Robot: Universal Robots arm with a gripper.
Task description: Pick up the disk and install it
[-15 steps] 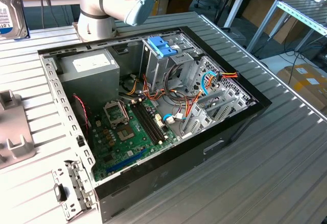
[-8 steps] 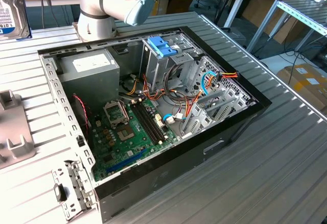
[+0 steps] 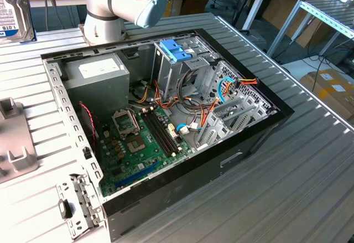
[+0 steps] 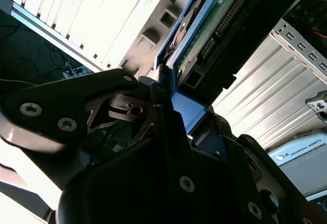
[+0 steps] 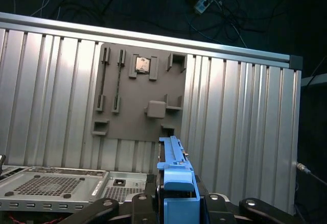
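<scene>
Exterior view: labelled disk [image 3: 14, 8], seemingly aloft

grey arm [image 3: 108, 5], blue cap [image 3: 151, 9], black screwed fingers [image 4: 71, 106]

You see the gripper [image 4: 180, 105] clamped on the light-blue rail of the disk [image 4: 214, 27], whose green circuit board faces the camera. Beyond the disk lies the ribbed metal table [image 4: 76, 9] with a grey fixture plate [image 4: 156, 27] on it. The perforated edge of the computer case [image 4: 301, 48] sits near the disk.
</scene>
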